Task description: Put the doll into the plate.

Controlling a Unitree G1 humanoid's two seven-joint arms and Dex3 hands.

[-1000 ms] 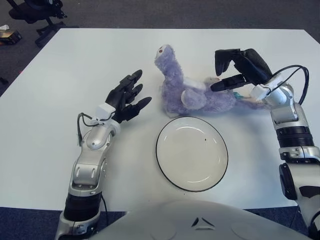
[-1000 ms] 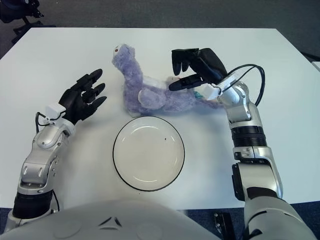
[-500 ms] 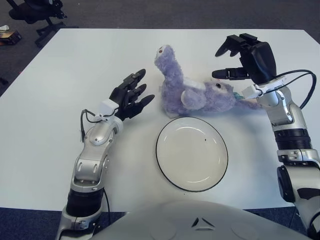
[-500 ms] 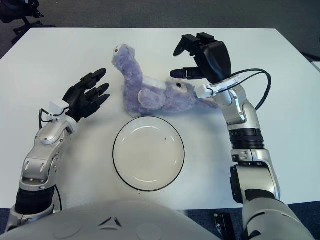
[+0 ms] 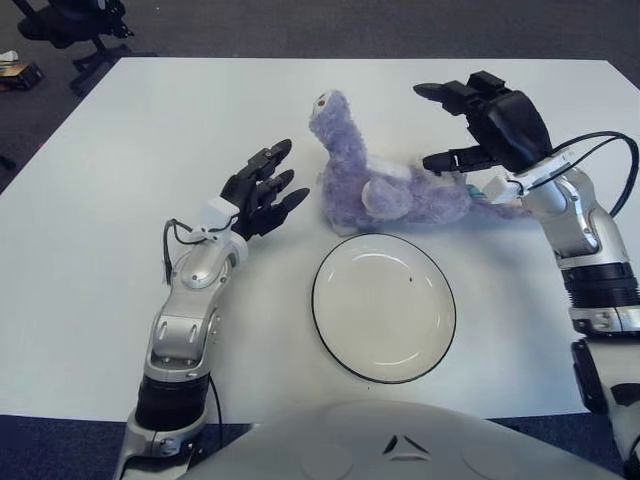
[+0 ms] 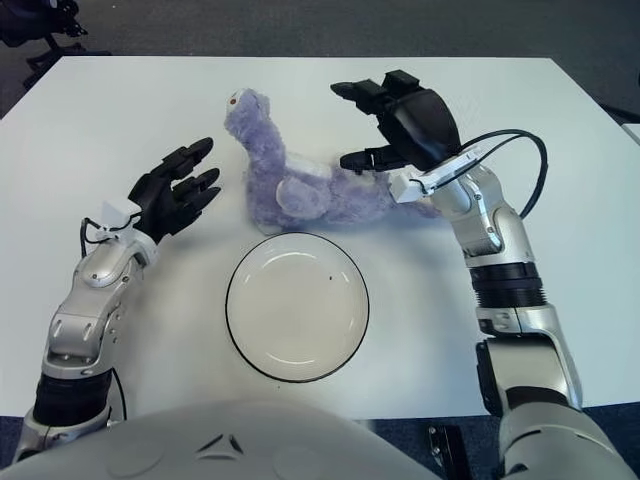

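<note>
The purple plush doll (image 5: pixel 385 185) lies on the white worktop (image 5: pixel 120 150), just beyond the far rim of the plate (image 5: pixel 383 306), at about 12 o'clock from the plate's centre. One of its legs points up and away toward 11 o'clock, and its body stretches along the worktop toward 3 o'clock, with a pale patch on its belly. The doll's lower edge sits just beside the plate's dark rim; whether the two touch cannot be told.

The right hand (image 5: pixel 490 125) shows above the doll's 3 o'clock end, its fingers (image 5: pixel 440 93) spread wide apart and holding nothing. One finger reaches out toward 10 o'clock well above the doll's body, while another points toward 9 o'clock, its tip close over the plush near the doll's middle. No finger is wrapped around the doll. A small bit of teal and white shows under the right wrist, at the doll's far right end; what it is cannot be told.

The left hand (image 5: pixel 258 190) shows at 9 o'clock of the doll, just beside its flank but apart from it, fingers stretched out and slightly fanned, pointing toward 2 o'clock. It grips nothing, and a strip of bare worktop shows between the fingertips and the plush.

The plate is white with a thin dark rim and a tiny dark speck on its surface.
</note>
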